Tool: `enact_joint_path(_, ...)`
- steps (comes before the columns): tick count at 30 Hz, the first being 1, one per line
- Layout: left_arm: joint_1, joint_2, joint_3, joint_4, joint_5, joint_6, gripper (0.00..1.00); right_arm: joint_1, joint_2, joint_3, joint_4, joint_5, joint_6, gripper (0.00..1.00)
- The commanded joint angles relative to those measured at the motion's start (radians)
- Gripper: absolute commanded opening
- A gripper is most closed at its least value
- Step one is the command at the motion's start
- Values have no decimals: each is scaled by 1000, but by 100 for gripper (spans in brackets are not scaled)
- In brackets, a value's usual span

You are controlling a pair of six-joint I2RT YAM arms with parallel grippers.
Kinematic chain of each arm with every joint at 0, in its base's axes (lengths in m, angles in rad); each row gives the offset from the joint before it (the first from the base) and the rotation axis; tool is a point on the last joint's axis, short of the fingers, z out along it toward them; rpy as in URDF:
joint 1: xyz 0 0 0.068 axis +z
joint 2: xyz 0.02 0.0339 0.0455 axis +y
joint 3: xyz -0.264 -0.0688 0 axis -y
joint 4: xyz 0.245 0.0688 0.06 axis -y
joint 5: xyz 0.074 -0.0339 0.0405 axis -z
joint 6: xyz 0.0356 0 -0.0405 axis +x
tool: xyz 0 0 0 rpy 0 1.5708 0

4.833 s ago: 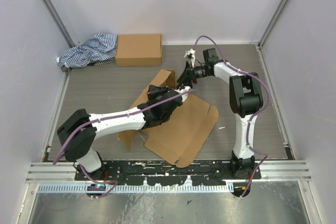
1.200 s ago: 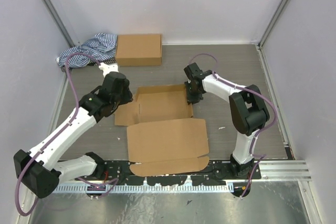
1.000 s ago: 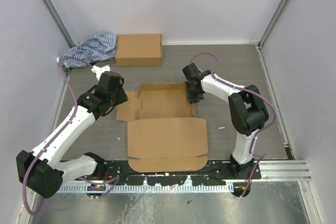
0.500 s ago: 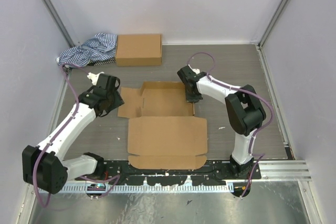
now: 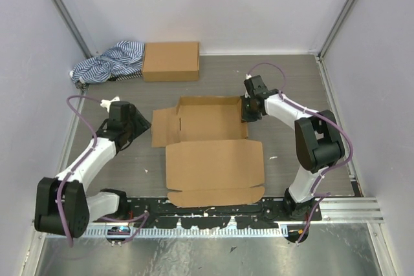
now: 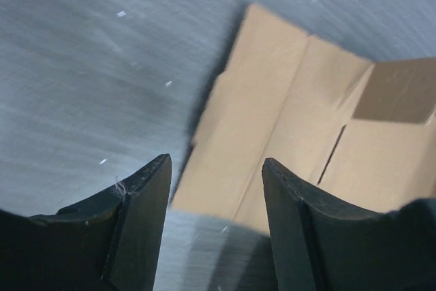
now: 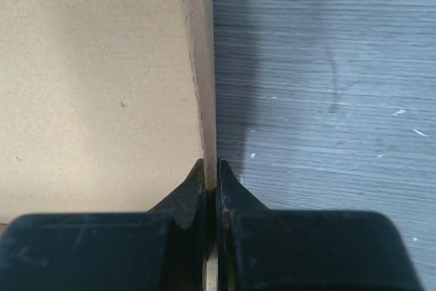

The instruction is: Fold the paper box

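At the left, the left hand point(image 6: 214, 168) hovers with its fingers apart over the grey wood-grain surface point(image 5: 291, 88). It is just beside the left flaps of the plain brown corrugated cardboard mailer box point(image 5: 213, 159) and touches nothing. The box lies in the middle of the surface, mostly spread flat. Its left flaps are down, and the large lid panel lies flat on the near side, its front flap reaching towards the arm bases. On the far panel the back wall looks partly raised. At the right, the right hand point(image 7: 211, 172) is clamped together on the thin right side wall, which stands upright. I judge the fold to be at an early stage: one side wall is up, while the left wall, the tucking of tabs and the closing of the lid are left.
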Motion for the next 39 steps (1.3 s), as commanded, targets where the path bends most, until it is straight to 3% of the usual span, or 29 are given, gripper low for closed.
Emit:
enact_joint_path(1,10,75,-10,263,126,14,63,13,-40,-6,56,-108,-23,1)
enact_joint_path(5,17,144,-32,366,149,15,63,13,-40,-17,59,-121,-26,1)
enact_joint_path(12,47,220,-17,356,187,36,62,13,-34,-18,53,-117,-31,1)
enact_joint_path(22,49,191,-49,320,187,72,60,13,-25,-16,50,-105,-32,1)
enact_joint_path(31,49,84,-108,295,102,74,59,13,-20,-11,44,-93,-31,1)
enact_joint_path(39,49,150,-111,336,166,76,58,12,-29,-11,43,-103,-31,1)
